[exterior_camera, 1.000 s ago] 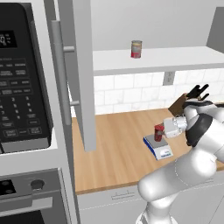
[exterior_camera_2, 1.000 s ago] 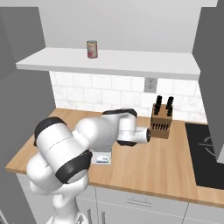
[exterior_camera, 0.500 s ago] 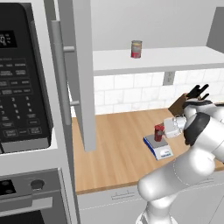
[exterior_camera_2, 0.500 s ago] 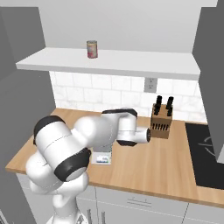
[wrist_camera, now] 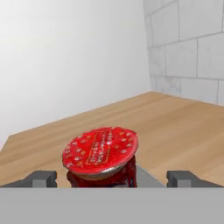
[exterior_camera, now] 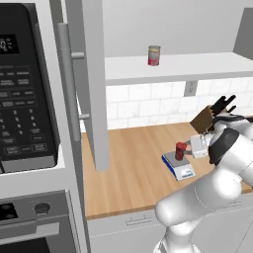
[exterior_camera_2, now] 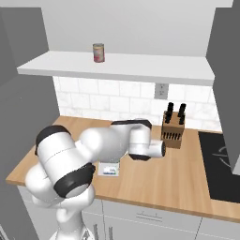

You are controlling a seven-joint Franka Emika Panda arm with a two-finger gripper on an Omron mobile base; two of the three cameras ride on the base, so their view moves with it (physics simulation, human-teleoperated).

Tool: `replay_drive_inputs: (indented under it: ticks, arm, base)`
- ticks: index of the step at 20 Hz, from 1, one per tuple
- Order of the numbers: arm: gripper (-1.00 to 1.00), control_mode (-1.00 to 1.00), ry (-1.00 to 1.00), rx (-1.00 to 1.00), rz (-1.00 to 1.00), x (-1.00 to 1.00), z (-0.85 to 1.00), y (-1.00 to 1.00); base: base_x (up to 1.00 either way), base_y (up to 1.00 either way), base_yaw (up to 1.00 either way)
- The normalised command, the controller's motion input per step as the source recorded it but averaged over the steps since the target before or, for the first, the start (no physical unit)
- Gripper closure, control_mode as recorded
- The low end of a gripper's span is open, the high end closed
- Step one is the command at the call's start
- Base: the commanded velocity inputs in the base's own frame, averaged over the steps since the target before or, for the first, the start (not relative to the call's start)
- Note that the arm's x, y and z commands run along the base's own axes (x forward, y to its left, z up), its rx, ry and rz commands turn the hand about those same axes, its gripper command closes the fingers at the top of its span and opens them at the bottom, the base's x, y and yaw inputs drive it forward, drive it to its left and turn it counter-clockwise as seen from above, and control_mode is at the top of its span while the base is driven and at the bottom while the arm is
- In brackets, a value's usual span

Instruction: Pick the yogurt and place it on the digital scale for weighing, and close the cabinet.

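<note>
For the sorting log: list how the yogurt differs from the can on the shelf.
Place: the yogurt stands on the digital scale on the counter; the can stands up on the white cabinet shelf.
Look: the yogurt is dark red all over with a red foil lid; the can has a red label between tan ends.
Shared: both stand upright, small and round.

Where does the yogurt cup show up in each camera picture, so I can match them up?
Left base view: the yogurt stands on the digital scale, right of centre on the counter.
Right base view: I cannot make it out; the arm covers that spot, and a corner of the scale peeks out below it.
Hand view: its red lid sits low at centre, between the open claw's fingertips.
Shared landmark: the scale.
</note>
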Motion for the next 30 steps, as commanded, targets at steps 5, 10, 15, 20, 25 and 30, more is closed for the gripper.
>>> replay_drive_inputs:
  ticks: [5,10,15,20,25,30]
  arm:
    - [-1.0,-1.0,-0.03,0.02,0.0,-0.05,0.0,-0.22]
    - [-1.0,-1.0,-0.39,0.11,-0.04,-0.61,0.36,-0.56]
    - [-1.0,-1.0,-0.56,0.17,-0.06,-0.69,0.87,-0.44]
    - [-1.0,-1.0,-0.54,0.21,-0.01,-0.59,1.0,-0.4]
    - [-1.0,-1.0,-0.53,0.26,0.0,-0.55,0.93,-0.32]
    - [-1.0,-1.0,-0.41,0.47,0.01,-0.53,0.51,-0.46]
  base:
    - [0.0,0.0,0.0]
    - [0.0,0.0,0.0]
    - [0.0,0.0,0.0]
    - [0.0,0.0,0.0]
    - [0.0,0.0,0.0]
    - [0.0,0.0,0.0]
